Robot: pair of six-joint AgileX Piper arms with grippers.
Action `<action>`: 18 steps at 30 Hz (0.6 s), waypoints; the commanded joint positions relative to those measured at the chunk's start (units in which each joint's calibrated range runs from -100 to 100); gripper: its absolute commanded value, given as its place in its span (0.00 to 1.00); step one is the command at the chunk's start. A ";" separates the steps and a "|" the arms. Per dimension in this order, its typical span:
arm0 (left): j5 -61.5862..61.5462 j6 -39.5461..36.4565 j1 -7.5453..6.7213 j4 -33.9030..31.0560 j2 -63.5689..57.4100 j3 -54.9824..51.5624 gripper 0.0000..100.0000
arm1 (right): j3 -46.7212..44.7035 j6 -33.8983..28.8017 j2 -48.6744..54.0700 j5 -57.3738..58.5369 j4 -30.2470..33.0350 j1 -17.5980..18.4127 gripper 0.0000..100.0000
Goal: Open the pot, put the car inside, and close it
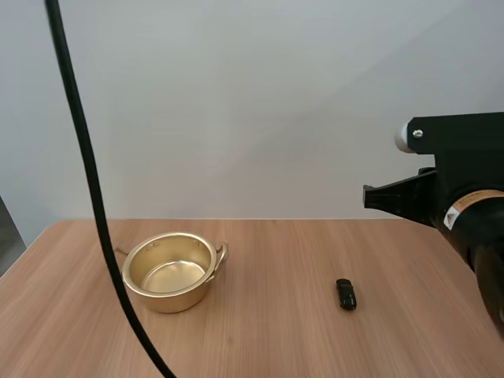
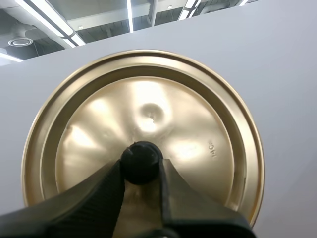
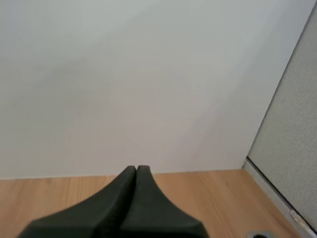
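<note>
Left wrist view showed the left gripper [image 2: 141, 167] clamped on the black knob [image 2: 141, 156] of a gold lid [image 2: 148, 111], which it held in the air, probably to keep the pot's mouth free. On the wooden table [image 1: 276, 339], the gold pot [image 1: 169, 272] sat uncovered and empty toward the left. Well apart to its right lay the small dark car [image 1: 346, 294], not yet picked up. Farthest right, the right gripper [image 3: 135, 168] hung above the table, fingers pressed together on nothing; it would need to part them to take the car.
</note>
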State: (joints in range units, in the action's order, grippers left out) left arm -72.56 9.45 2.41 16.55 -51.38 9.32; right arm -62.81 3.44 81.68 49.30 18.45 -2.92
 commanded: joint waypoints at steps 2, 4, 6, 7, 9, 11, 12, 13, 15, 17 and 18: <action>-0.96 -0.03 0.02 -0.06 -0.02 -0.08 0.00 | 4.72 16.63 -16.71 12.63 -8.56 0.02 0.00; -0.96 -0.03 0.02 -0.06 -0.02 -0.08 0.00 | 6.01 22.67 -22.91 15.27 -12.69 0.02 0.00; -0.96 -0.03 0.02 -0.06 -0.02 -0.08 0.00 | 6.92 24.47 -27.66 15.96 -16.47 0.02 0.00; -0.96 -0.03 0.02 -0.06 -0.02 -0.08 0.00 | 7.20 24.47 -29.94 15.96 -17.64 0.02 0.00; -0.93 0.06 0.02 -0.06 -0.02 -0.08 0.00 | 7.70 24.47 -33.59 15.96 -19.00 0.02 0.00; -0.93 0.18 0.02 -0.06 -0.02 -0.08 0.00 | 7.82 24.47 -37.19 15.96 -19.23 0.02 0.00; -0.93 0.18 0.02 -0.06 -0.02 -0.08 0.00 | 7.82 24.47 -38.86 15.96 -19.12 0.02 0.00; -0.93 0.26 0.02 -0.06 -0.02 -0.08 0.00 | 7.82 24.47 -40.59 15.96 -19.01 0.02 0.00; -0.75 0.24 0.02 -0.06 -0.02 -0.08 0.00 | 7.82 24.47 -43.74 15.96 -19.01 0.02 0.00; -0.59 0.24 0.02 -0.06 -0.02 -0.08 0.00 | 7.82 24.58 -46.50 15.96 -18.83 0.02 0.00; -0.40 0.24 0.02 -0.06 -0.02 -0.08 0.00 | 7.82 24.58 -47.92 16.10 -18.45 0.02 0.00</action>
State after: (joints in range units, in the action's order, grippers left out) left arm -73.23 9.74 2.41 16.55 -51.38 9.20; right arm -55.06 27.75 47.52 65.16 -0.32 -2.92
